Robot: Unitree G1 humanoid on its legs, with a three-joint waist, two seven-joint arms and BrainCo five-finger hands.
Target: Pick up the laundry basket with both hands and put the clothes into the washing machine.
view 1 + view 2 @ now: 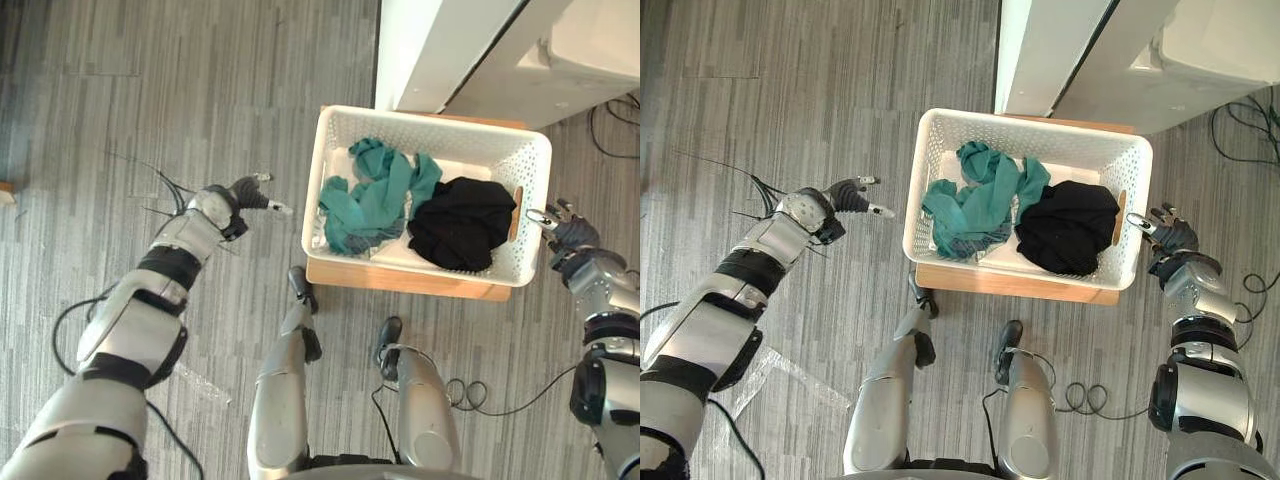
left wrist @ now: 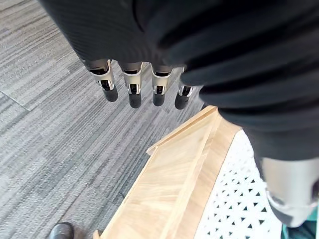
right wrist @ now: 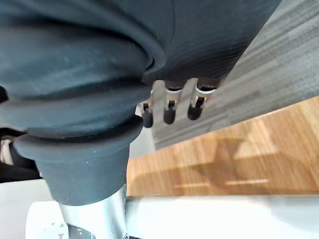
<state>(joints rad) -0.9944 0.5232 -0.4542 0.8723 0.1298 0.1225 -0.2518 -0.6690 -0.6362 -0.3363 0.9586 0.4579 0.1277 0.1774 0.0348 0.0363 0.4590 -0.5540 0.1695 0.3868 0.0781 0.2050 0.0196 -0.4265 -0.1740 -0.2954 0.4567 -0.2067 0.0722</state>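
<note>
Evidently poised for a two-handed lift, the left hand [image 1: 240, 193] hovered near the basket [image 1: 328, 130], fingers straight; the right hand [image 1: 572, 233], fingers relaxed, sat beside its opposite rim.

- Bare floor [image 1: 150, 90] lies open off the left edge of the wooden platform [image 1: 400, 278]. The left hand [image 1: 232, 203] hangs there, fingers straight, apart from the basket [image 1: 318, 170].
- The right hand [image 1: 572, 236], fingers relaxed, is just beside the basket's right wall, past the platform's right edge.
- The washing machine [image 1: 450, 50] rises right behind the platform's far edge and blocks that side.
- The basket's top is open, with teal clothes [image 1: 375, 195] and black clothes [image 1: 460, 222] heaped inside.
</note>
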